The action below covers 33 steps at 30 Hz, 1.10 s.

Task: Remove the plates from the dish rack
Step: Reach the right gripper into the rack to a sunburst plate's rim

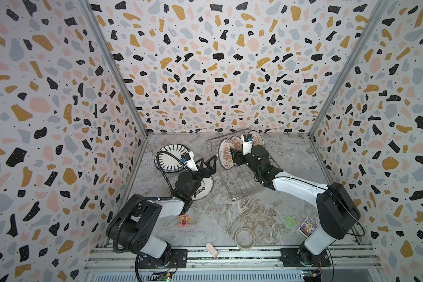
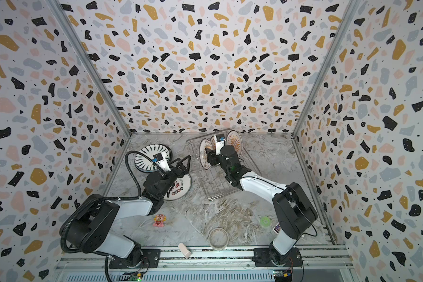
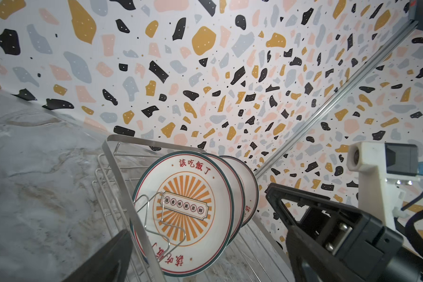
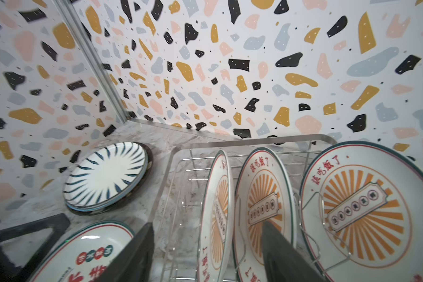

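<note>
The dish rack (image 1: 230, 182) (image 2: 206, 182) (image 3: 122, 185) (image 4: 254, 140) stands at the back middle with three orange sunburst plates upright in it. My right gripper (image 1: 233, 155) (image 2: 209, 156) (image 4: 208, 224) is open and straddles the frontmost plate (image 1: 224, 151) (image 4: 215, 195), with a gap on each side. One finger (image 4: 279, 251) is between that plate and the second plate (image 4: 261, 195). My left gripper (image 1: 209, 160) (image 2: 185, 160) (image 3: 208, 230) hangs open and empty at the rack's left rim, facing the frontmost plate (image 3: 186, 212). Striped plates (image 1: 171, 151) (image 4: 105, 173) are stacked on the table at the back left. A red-character plate (image 1: 204, 189) (image 4: 91, 254) lies under my left arm.
Near the front edge lie a pink strawberry toy (image 1: 184, 221), a translucent tape ring (image 1: 244, 238), a green disc (image 1: 289, 221), a small printed box (image 1: 308, 227) and a pink block (image 1: 212, 250). Patterned walls close in the table on three sides.
</note>
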Each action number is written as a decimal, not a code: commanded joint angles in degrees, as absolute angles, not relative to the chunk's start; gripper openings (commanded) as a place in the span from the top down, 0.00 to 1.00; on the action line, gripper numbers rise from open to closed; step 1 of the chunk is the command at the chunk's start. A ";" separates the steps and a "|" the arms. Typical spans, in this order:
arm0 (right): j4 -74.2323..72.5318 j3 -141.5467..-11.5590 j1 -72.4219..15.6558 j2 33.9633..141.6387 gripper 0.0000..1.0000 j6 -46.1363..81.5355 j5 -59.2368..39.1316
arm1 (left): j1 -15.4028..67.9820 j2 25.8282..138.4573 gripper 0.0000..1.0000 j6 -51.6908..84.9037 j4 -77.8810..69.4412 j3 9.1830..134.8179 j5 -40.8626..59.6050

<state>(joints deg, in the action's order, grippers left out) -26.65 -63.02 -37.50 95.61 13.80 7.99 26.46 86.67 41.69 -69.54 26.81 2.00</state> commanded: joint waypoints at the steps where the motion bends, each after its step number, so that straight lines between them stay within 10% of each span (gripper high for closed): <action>1: -22.35 -67.12 -37.09 97.58 0.41 14.06 11.20 | 26.81 86.74 0.01 42.53 -76.28 26.48 5.13; 10: -17.82 -74.87 -37.10 106.21 0.61 14.09 15.11 | 26.81 82.80 0.02 39.84 -72.30 24.88 2.78; 33: -19.16 -75.99 -38.85 110.66 0.75 14.62 21.53 | 28.70 72.94 0.01 37.97 -67.37 18.90 1.32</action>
<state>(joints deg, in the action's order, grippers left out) -18.11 -75.57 -38.54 111.81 14.17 19.57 28.27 73.84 39.57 -66.00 19.49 2.24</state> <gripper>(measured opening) 0.251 0.988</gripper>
